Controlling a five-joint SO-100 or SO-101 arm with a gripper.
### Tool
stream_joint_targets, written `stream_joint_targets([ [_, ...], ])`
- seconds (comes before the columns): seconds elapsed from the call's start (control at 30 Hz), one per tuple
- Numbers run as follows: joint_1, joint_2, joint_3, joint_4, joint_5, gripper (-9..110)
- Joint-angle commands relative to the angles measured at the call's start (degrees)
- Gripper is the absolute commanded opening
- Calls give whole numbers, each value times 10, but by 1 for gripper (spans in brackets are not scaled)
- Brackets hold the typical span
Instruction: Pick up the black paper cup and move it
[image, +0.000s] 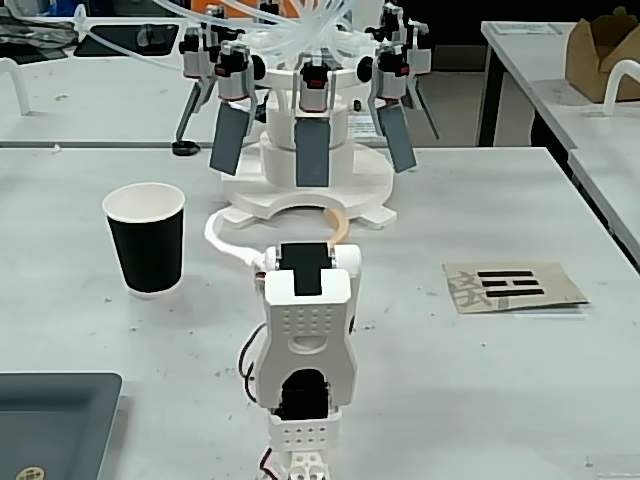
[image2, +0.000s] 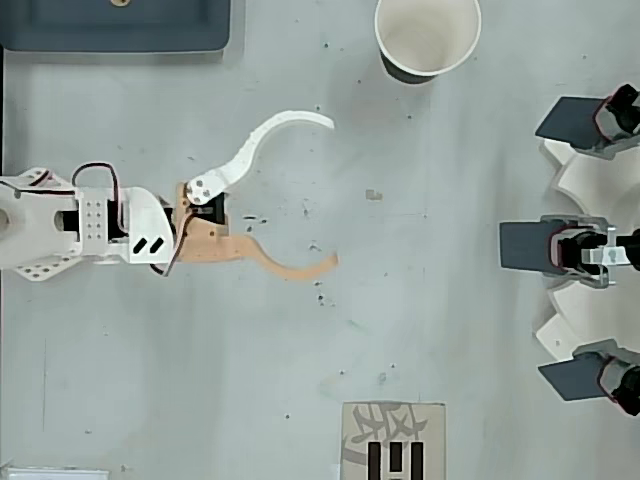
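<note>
The black paper cup (image: 147, 240) stands upright on the grey table, left of the arm in the fixed view. From overhead it sits at the top edge, showing its white inside (image2: 427, 38). My gripper (image2: 332, 190) is open wide, with nothing between its curved white finger (image2: 270, 135) and orange finger (image2: 290, 265). It rests low over the table, pointing away from the arm's base. The cup stands apart from it, off to the white finger's side and a little farther out. In the fixed view the gripper (image: 270, 215) shows just past the white arm body (image: 305, 330).
A white rig with several dark paddles (image: 312, 150) (image2: 575, 245) stands straight ahead of the gripper. A dark grey tray (image: 55, 420) (image2: 120, 25) lies near the arm's base on the cup's side. A cardboard card with black bars (image: 512, 285) (image2: 392, 440) lies on the opposite side.
</note>
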Motion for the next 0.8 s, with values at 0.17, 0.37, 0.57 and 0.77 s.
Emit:
stream_joint_targets([
  [0.17,-42,18,13,-14,4,42],
  [0.37,-62,12,10,-14,-2,45],
  [0.57,-98,-23,-42,-15,-11,48],
  [0.77,-129,-66,-91,-11,-15,49],
])
